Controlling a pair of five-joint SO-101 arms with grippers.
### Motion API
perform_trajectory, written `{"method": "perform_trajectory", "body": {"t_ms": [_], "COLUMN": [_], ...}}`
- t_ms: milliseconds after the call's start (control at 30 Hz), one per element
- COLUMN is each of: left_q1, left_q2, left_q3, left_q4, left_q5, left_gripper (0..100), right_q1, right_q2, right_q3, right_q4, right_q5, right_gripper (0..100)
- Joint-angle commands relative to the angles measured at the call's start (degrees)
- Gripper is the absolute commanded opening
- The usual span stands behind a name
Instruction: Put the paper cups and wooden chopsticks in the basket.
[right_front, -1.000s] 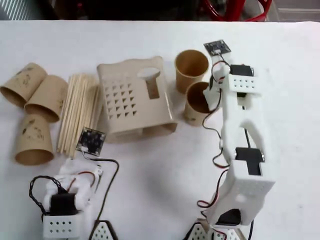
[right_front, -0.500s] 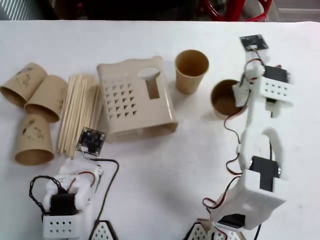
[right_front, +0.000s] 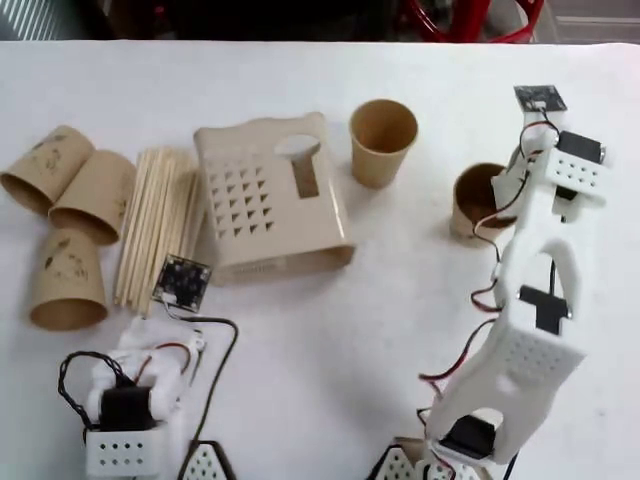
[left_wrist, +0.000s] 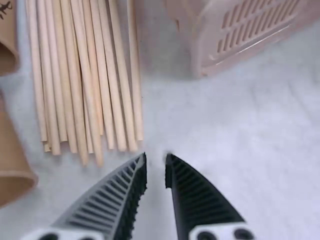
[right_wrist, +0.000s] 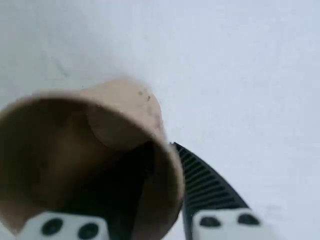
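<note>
My right gripper (right_front: 503, 188) is shut on the rim of a brown paper cup (right_front: 474, 200), one finger inside and one outside, right of the basket (right_front: 270, 195). In the right wrist view the cup (right_wrist: 90, 150) hangs in the gripper (right_wrist: 161, 152) over the white table. A second cup (right_front: 383, 140) stands upright beside the basket. Three more cups (right_front: 68, 215) lie on their sides at the far left. The wooden chopsticks (right_front: 155, 225) lie bundled between them and the basket. My left gripper (left_wrist: 155, 161) is slightly open and holds nothing, just short of the chopstick ends (left_wrist: 85, 85).
The beige perforated basket lies tipped over mid-table, one corner of it (left_wrist: 235, 30) close to my left gripper. The left arm (right_front: 130, 400) sits folded at the front left edge. Bare white table (right_front: 330, 340) lies between the two arms.
My right arm has swung to the right with the cup, away from the basket and the upright cup. The left arm has not moved.
</note>
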Motion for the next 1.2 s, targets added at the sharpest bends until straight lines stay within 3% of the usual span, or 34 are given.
{"method": "perform_trajectory", "body": {"t_ms": [0,367,533,700,967,1167], "left_q1": [-0.2,-0.2,-0.2,-0.2,-0.2,-0.2], "left_q2": [-0.1,-0.1,-0.1,-0.1,-0.1,-0.1], "left_q3": [-0.1,-0.1,-0.1,-0.1,-0.1,-0.1], "left_q4": [0.2,0.2,0.2,0.2,0.2,0.2], "left_q5": [-0.2,-0.2,-0.2,-0.2,-0.2,-0.2], "left_gripper": [8,8,8,8,8,8], "right_q1": [0.5,-1.0,-4.0,-13.1,-36.2,-42.2], "right_q2": [0.5,0.5,-2.1,-9.0,-11.8,-3.9], "right_q3": [-5.5,-23.5,-35.8,-35.3,-24.2,-23.0], "right_q4": [3.0,17.7,21.0,21.0,18.0,5.7], "right_q5": [0.4,0.0,-5.4,-9.6,-11.3,-19.3], "right_gripper": [16.3,17.7,17.6,17.6,17.6,17.9]}}
